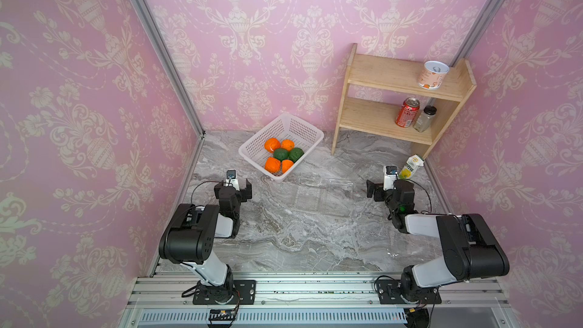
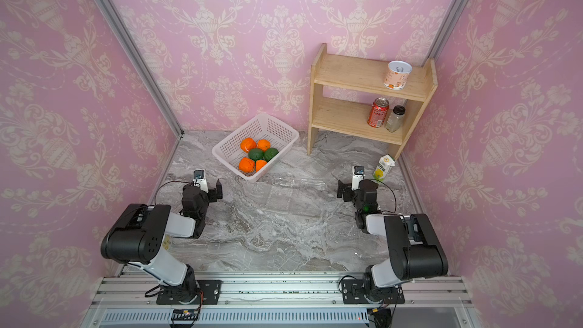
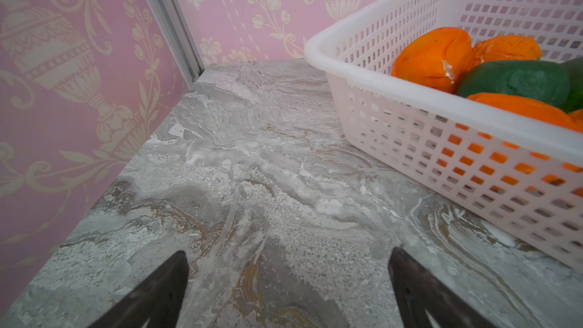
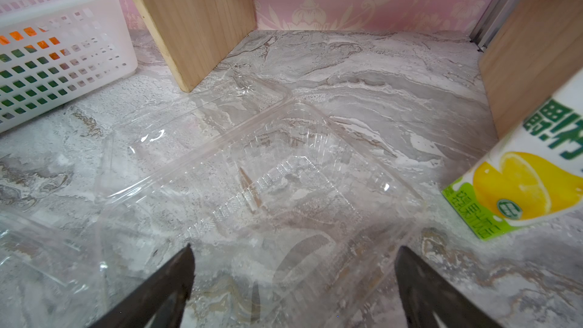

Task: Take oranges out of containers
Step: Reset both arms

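Both my pincers are wide open and hold nothing. The four bright orange lumpy fruits [image 1: 273, 164] sit in the white plastic basket with holes [image 1: 296, 127], just ahead of my left pincer [image 3: 287, 250]. The clear thin plastic trays [image 4: 284, 165] lie empty on the grey counter [image 1: 284, 241], under my right pincer [image 4: 295, 247]. I think the job is done.

We see a white basket [image 1: 285, 124] with two green fruits [image 1: 281, 154], a wooden shelf [image 1: 378, 74] bearing a red can [image 1: 407, 112], and a lemon carton [image 1: 411, 167] near it.
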Motion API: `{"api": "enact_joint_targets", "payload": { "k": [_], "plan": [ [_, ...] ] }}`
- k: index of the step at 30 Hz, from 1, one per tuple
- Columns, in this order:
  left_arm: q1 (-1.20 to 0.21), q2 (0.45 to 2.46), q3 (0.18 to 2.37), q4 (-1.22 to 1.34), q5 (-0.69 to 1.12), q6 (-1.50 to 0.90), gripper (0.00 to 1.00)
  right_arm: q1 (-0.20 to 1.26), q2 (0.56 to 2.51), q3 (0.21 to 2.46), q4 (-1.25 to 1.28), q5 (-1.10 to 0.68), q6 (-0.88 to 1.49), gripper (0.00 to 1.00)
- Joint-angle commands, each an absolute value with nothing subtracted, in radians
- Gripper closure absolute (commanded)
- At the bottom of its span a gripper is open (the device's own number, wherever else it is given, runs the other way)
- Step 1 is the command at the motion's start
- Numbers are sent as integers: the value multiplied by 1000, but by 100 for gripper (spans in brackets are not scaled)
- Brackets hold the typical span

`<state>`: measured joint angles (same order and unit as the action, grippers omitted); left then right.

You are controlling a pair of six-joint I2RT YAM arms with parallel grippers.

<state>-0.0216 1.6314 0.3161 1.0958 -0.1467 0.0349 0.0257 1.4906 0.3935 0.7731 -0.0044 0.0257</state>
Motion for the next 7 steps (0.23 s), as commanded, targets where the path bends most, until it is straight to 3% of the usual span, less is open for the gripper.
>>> {"api": "enact_joint_targets", "payload": {
  "k": [1,7],
  "plan": [
    [-14,1640,307,1109,-87,38,1,19,1495,412,767,-13,17,0],
    [-6,1635,330,1058,-84,31,1,19,1495,412,767,-15,18,0]
  ]
}}
